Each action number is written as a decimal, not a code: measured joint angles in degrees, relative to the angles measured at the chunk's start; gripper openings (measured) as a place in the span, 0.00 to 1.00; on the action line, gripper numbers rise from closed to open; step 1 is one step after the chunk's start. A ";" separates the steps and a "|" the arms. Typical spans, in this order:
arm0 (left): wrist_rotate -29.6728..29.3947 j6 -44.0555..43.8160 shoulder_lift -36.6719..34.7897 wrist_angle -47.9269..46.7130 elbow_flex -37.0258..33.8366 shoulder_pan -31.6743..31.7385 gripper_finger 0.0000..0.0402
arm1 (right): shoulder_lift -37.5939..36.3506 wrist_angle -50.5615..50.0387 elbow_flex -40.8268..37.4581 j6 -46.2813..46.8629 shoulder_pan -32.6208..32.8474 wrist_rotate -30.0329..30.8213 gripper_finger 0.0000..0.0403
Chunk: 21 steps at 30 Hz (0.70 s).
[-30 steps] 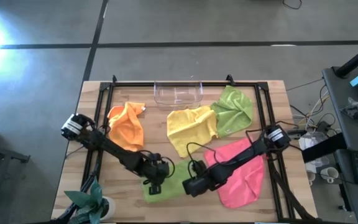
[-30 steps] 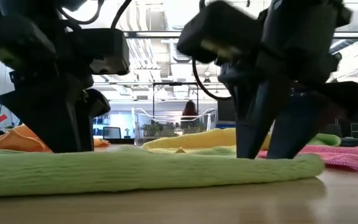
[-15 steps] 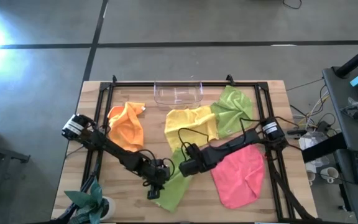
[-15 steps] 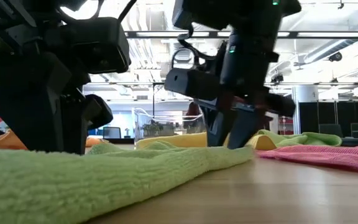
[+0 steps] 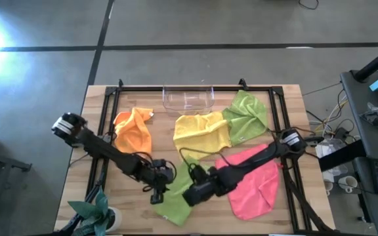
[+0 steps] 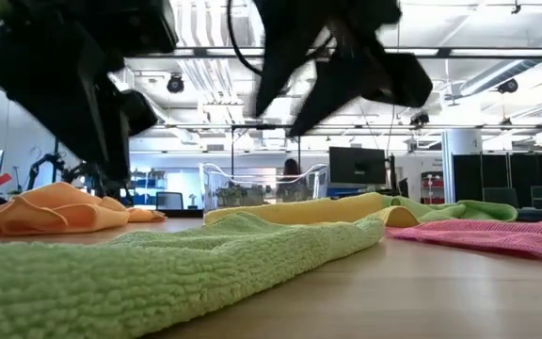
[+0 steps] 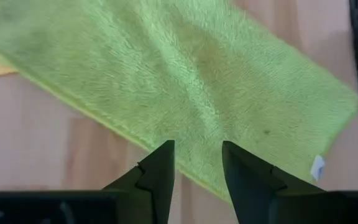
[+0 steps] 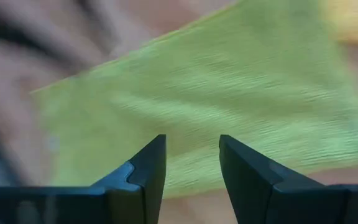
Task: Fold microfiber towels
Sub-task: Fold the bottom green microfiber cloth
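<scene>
A lime green towel [image 5: 179, 196] lies as a folded strip near the table's front edge, slanting from near the yellow towel [image 5: 203, 131] toward the front. My left gripper [image 5: 156, 196] hovers open above its left edge, the cloth [image 7: 216, 74] showing below the fingers. My right gripper [image 5: 190, 196] hovers open above its right side, over the cloth [image 8: 216, 87]. In the low view both are clear of the towel [image 6: 205, 254]. The orange towel [image 5: 135, 131], a second lime green one [image 5: 247, 115] and the pink one [image 5: 254, 183] lie loose around it.
A clear plastic tray [image 5: 188, 98] stands at the table's far edge, in the middle. A small potted plant [image 5: 97, 213] sits at the near left corner. A black frame [image 5: 110, 98] runs around the table top.
Both grippers have risen off the lime green towel, and the right one has rolled at the wrist. The towel's right end has swung toward the far edge, so the strip now lies slanting instead of along the near edge. Its left end has stayed near the front.
</scene>
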 joint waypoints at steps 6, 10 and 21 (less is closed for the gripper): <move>-4.89 0.00 -6.83 -6.87 0.07 0.00 0.29 | 3.60 2.66 2.80 -0.46 2.53 0.02 0.34; -7.90 0.01 -10.97 -9.09 0.04 0.00 0.29 | 7.33 3.16 4.38 -0.87 2.96 -1.17 0.34; -12.88 0.02 -15.35 -10.58 0.09 0.11 0.29 | 14.74 2.63 9.32 -3.27 2.92 -8.25 0.34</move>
